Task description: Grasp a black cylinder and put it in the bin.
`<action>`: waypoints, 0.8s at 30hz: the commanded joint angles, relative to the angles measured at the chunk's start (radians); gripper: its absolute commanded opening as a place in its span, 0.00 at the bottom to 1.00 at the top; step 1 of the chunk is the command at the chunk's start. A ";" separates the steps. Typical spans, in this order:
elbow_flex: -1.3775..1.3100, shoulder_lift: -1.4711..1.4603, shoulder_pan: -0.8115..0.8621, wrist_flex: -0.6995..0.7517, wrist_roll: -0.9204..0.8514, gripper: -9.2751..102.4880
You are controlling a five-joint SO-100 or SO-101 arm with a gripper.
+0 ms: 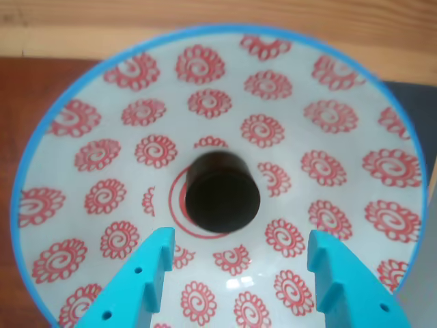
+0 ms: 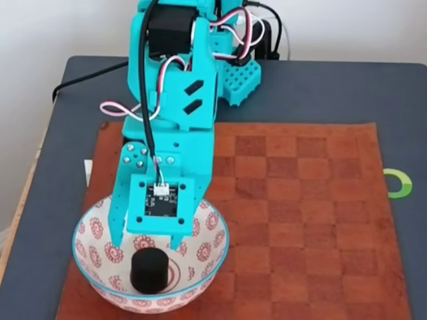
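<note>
Black cylinder (image 1: 222, 193) (image 2: 149, 270): upright on the red ring at the centre of the bin (image 1: 82, 89) (image 2: 217, 250), untouched. Bin: white, red spirals, blue rim; set on a brown chequered mat (image 2: 300, 213) over a dark table (image 2: 347, 87). Turquoise gripper (image 1: 235, 263) (image 2: 151, 248): poised just above the cylinder, jaws part open, holding nothing. Green ring mark (image 2: 399, 184): at the mat's right edge in the fixed view.

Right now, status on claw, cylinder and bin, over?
Claw open, empty, hanging over the bin. Black cylinder standing upright at the bin's centre, clear of both fingers. Nothing in the way.
</note>
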 commanded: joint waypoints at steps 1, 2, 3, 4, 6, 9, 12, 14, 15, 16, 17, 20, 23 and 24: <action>-0.049 0.017 0.008 0.043 -0.009 0.30; -0.061 0.017 0.008 0.061 -0.009 0.30; -0.072 0.017 0.006 0.084 -0.009 0.30; -0.083 0.017 0.005 0.109 -0.009 0.29; -0.112 0.017 0.002 0.149 -0.009 0.26; -0.170 0.017 -0.006 0.206 -0.008 0.18; -0.232 0.017 -0.009 0.279 0.002 0.12; -0.270 0.017 -0.020 0.333 0.006 0.09; -0.290 0.017 -0.026 0.356 0.008 0.08; -0.310 0.017 -0.034 0.376 0.008 0.08; -0.324 0.017 -0.041 0.388 0.008 0.08; -0.324 0.049 -0.066 0.390 0.012 0.08; -0.288 0.121 -0.083 0.390 0.031 0.08; -0.270 0.149 -0.087 0.390 0.040 0.08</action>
